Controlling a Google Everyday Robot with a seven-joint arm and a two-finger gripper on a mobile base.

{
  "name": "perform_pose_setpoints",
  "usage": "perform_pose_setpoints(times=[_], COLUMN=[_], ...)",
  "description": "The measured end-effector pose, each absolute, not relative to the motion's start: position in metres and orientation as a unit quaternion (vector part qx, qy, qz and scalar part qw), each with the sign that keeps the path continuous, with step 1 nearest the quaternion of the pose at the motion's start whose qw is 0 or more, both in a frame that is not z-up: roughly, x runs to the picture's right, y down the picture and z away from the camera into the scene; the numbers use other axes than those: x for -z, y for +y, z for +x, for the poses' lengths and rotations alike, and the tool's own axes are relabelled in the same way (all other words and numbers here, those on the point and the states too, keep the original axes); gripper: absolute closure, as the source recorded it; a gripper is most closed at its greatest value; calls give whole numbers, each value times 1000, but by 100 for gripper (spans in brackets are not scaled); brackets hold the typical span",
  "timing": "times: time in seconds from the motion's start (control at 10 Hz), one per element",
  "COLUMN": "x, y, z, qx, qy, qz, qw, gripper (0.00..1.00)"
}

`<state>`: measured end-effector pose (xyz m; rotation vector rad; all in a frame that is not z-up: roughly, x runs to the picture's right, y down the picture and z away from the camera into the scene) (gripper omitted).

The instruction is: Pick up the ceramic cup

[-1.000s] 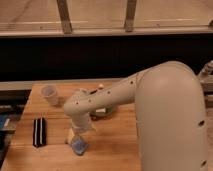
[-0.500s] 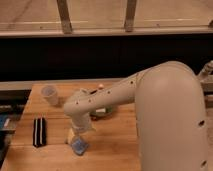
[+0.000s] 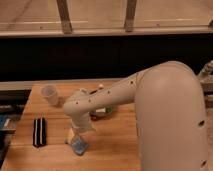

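Note:
The ceramic cup [image 3: 49,94] is small, pale and handleless. It stands upright at the far left of the wooden table [image 3: 115,145]. My gripper [image 3: 76,141] points down at the table, well in front of the cup and a little to its right, apart from it. A small bluish thing [image 3: 79,146] shows at the gripper's tip. My white arm [image 3: 115,95] reaches in from the right across the table.
A black strip-like object [image 3: 39,131] lies on the table left of the gripper. A green round container [image 3: 106,111] is mostly hidden behind the arm. A dark wall with a ledge runs behind the table.

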<state>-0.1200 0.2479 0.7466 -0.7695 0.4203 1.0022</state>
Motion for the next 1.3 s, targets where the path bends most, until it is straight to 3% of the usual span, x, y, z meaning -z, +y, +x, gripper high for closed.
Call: perform_pose_setpoints(times=[0.2,0.8,1.3], x=[-746,-739,-726], y=[224,92,35], z=[-128,-162,-198], qx=[-455,-432,-452], qy=[193,155,-57], qz=[-339,-270,-170], qw=[800,846,874], gripper=[20,20,20])
